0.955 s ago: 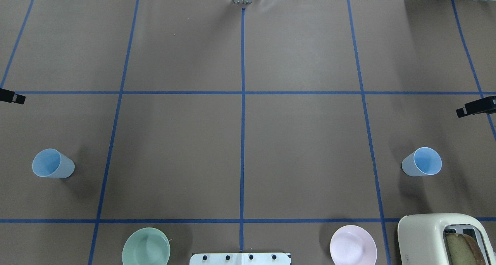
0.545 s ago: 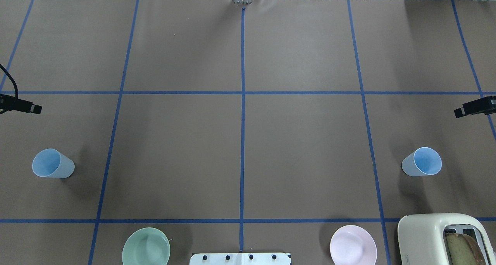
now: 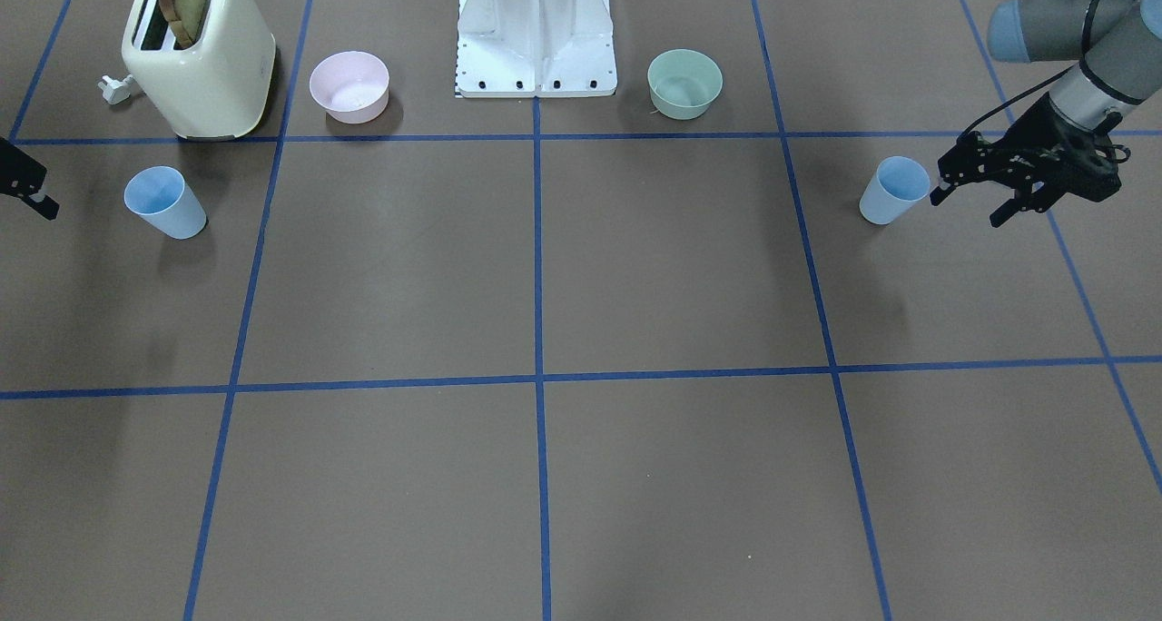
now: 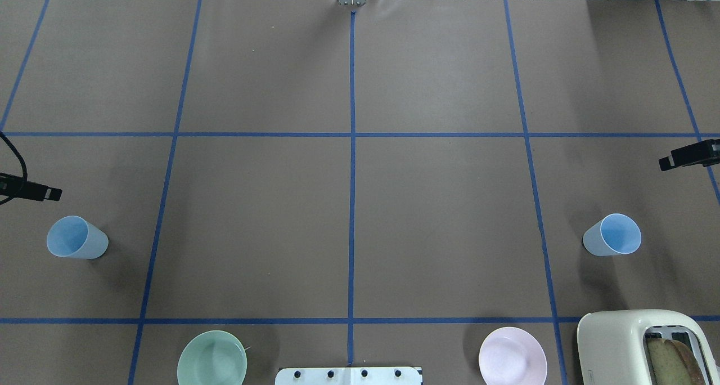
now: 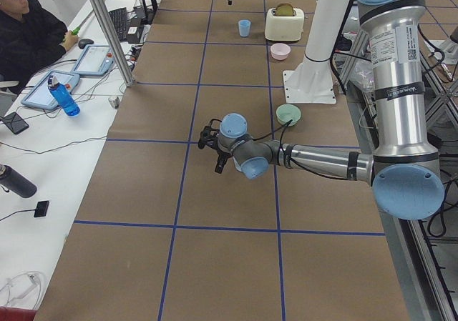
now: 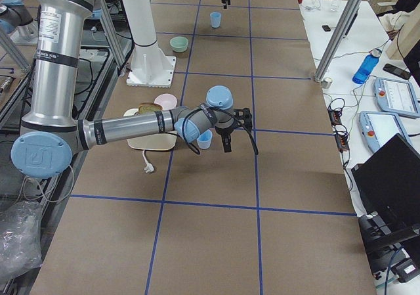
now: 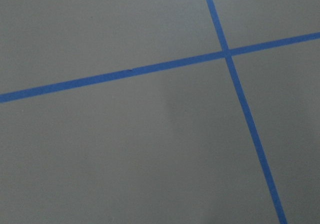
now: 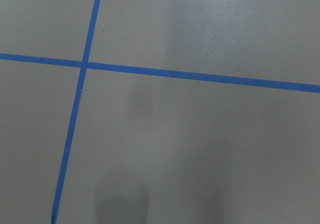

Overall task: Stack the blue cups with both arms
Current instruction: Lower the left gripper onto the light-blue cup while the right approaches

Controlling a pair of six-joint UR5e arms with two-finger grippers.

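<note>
Two pale-blue cups stand upright on the brown table. One cup (image 4: 77,237) is at the left, but at the right in the front view (image 3: 894,190). The other cup (image 4: 612,234) is at the right, but at the left in the front view (image 3: 163,202). My left gripper (image 3: 969,205) is open and empty. It hovers just beside the left cup, on its outer side, and does not touch it. Only one finger (image 4: 39,193) of it shows overhead. My right gripper (image 4: 672,161) is cut off by the frame edge, beyond the right cup, and its jaws are open. Both wrist views show only paper and blue tape.
A cream toaster (image 4: 630,340) holding bread stands near the right cup. A pink bowl (image 4: 512,364) and a green bowl (image 4: 212,366) flank the white pedestal base (image 3: 536,31). Blue tape lines grid the table. An operator (image 5: 28,35) sits at a side desk.
My left gripper has moved in from the table's left edge and toward the left cup. My right gripper has barely moved. The cups have not moved.
</note>
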